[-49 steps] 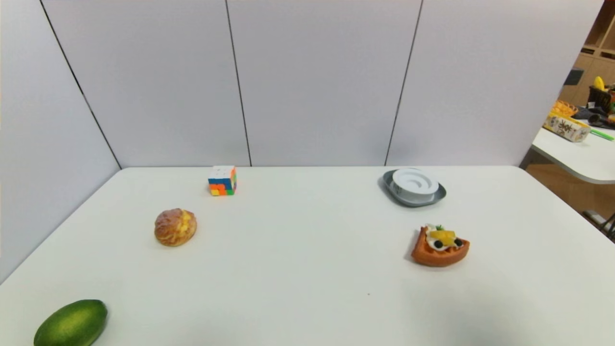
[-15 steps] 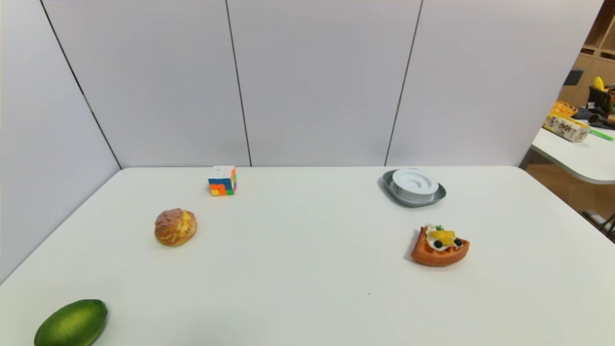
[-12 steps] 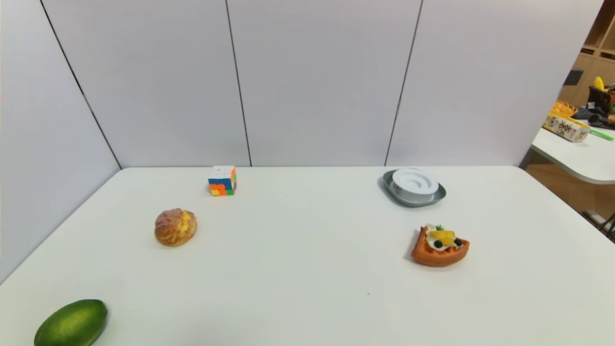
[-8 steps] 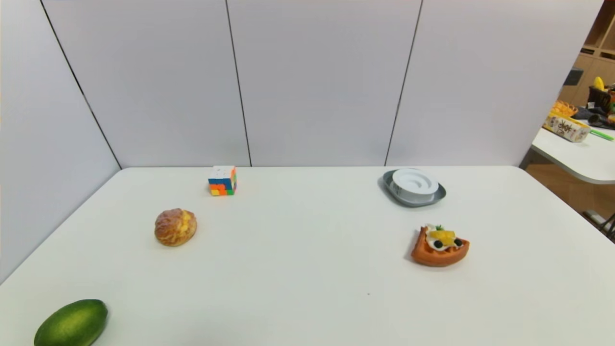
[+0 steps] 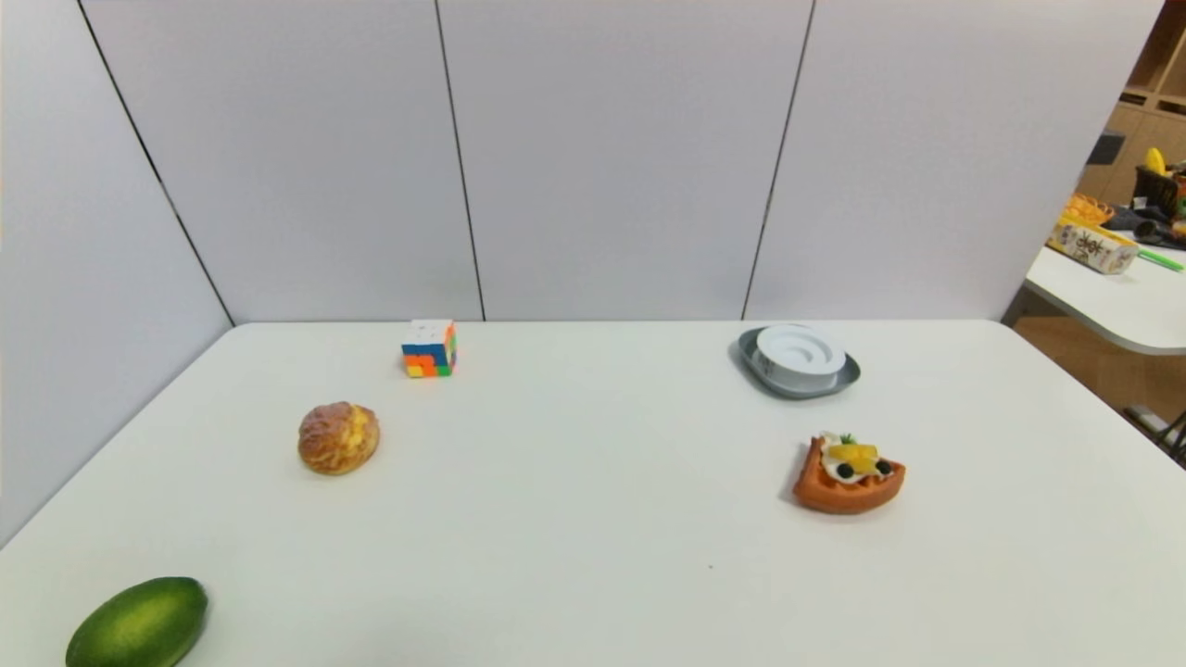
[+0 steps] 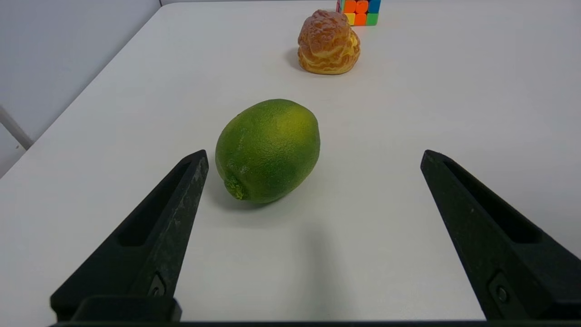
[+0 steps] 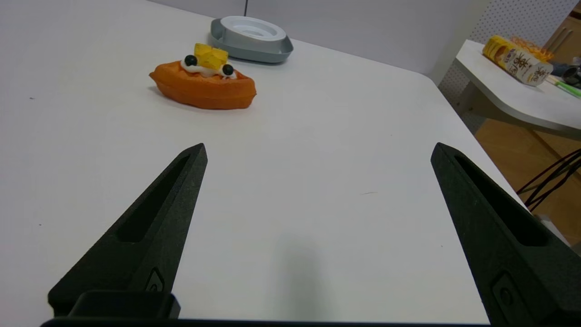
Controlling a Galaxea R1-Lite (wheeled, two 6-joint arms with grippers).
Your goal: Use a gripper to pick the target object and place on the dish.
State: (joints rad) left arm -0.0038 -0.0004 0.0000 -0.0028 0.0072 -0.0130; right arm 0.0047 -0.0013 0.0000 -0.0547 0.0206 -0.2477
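So the white worktop (image 5: 556,519) has a dish (image 5: 756,374) near its far edge, plus a waffle (image 5: 845,491), cube (image 5: 429,348), pastry (image 5: 335,439) and green fruit (image 5: 139,625).

Dark East Asian characters, too small to make out, on yellow-and-white boxy carton (image 7: 517,61), atop white side table (image 7: 535,102), beyond the right end effector (image 7: 319,145). White thick disc (image 5: 799,357), same direction: small dark rim marks, illegible.
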